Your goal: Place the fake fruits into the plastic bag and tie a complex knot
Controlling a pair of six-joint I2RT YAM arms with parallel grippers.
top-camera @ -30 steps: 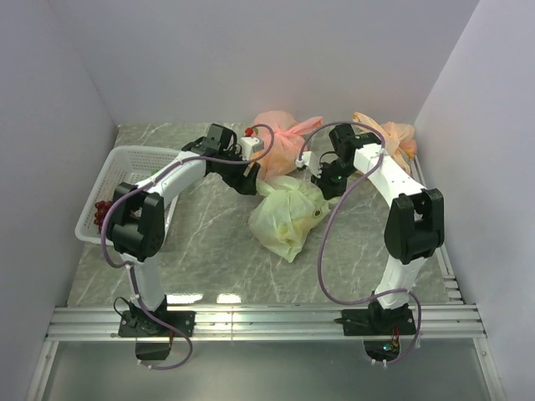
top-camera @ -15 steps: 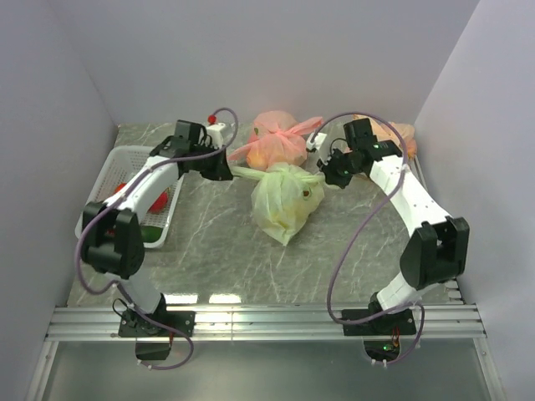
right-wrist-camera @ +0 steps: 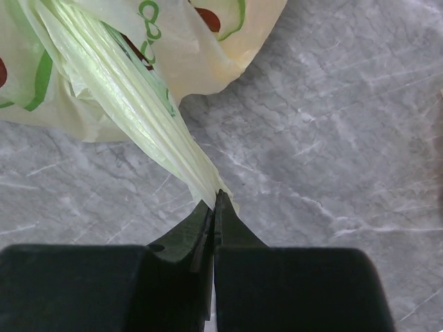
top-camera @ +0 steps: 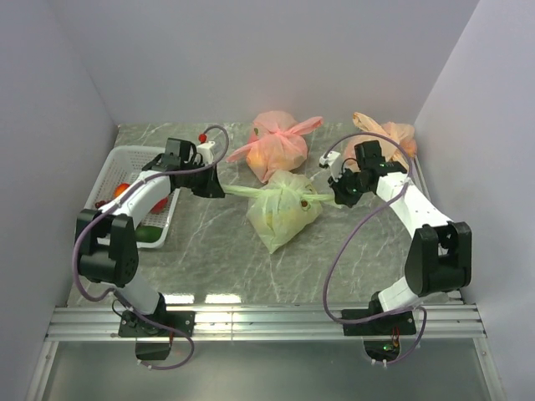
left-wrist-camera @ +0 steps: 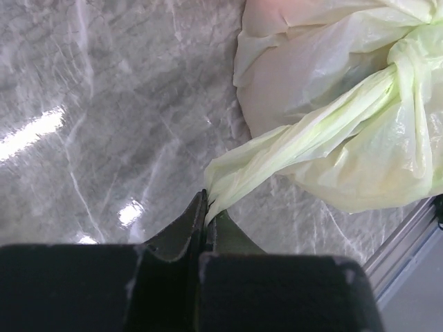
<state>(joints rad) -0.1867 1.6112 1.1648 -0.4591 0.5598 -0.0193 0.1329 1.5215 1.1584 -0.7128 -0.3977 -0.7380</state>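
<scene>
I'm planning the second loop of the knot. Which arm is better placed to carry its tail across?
Probably left. The left gripper pinches the longer tail, stretched well clear of the plastic bag; the right gripper holds a shorter tail close beside the knot.

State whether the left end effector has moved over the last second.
Yes: the left end effector has shifted left, away from the pink bag, toward the basket.

A pink knotted bag [top-camera: 274, 154] sits at the back of the grey marble table [top-camera: 217, 251], one tail pointing right, the other left. Well apart, in the far right corner, lies an orange-tan knotted bag [top-camera: 393, 132], partly hidden. A white slatted basket [top-camera: 117, 164] stands by the left wall. A ribbed rail [top-camera: 267, 321], possibly aluminium, crosses the near edge.
</scene>
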